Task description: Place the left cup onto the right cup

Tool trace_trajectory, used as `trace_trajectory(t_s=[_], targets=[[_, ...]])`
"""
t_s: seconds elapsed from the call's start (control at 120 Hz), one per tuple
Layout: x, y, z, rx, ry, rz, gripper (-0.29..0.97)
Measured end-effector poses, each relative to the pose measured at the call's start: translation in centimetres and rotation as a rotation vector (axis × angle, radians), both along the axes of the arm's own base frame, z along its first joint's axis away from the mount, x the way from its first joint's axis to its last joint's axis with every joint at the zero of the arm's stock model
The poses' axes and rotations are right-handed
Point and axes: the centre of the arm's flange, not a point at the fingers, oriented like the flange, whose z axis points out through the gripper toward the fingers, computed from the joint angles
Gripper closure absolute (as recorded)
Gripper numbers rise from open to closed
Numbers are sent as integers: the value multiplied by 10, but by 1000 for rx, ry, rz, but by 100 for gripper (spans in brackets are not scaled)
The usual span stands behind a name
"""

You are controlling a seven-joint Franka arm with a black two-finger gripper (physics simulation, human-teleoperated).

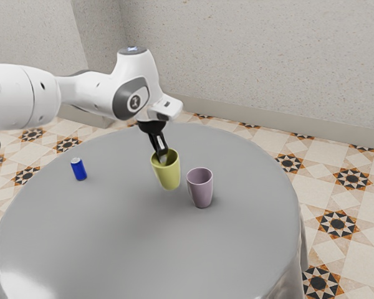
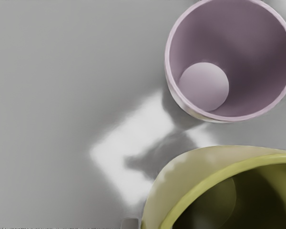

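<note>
Gripping yellow-green cup [image 1: 166, 171] rim with fingers [image 1: 157, 144] | one partly hidden inside | cup tilted beside purple cup [image 1: 199, 187]

Round grey table [image 1: 112, 249], small blue can [image 1: 79, 169] upright on it, patterned tile floor [image 1: 355, 205]

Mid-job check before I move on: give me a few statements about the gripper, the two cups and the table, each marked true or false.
1. The gripper is shut on the rim of the yellow-green cup. True.
2. The yellow-green cup already sits on the purple cup. False: it hangs tilted beside the purple cup, apart from it.
3. The purple cup lies on its side. False: it stands upright on the table, mouth up.
4. The purple cup is empty. True: the wrist view shows its bare bottom.
5. A blue can stands toward the exterior view's left of both cups. True.
</note>
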Motion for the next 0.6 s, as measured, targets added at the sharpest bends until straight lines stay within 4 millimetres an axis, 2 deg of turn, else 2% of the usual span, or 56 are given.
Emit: trace_trajectory(t_s=[0.242,0.6], targets=[[-9,0,27,-6,-7,-1,79],[-15,-16,57,-14,-24,-26,79]])
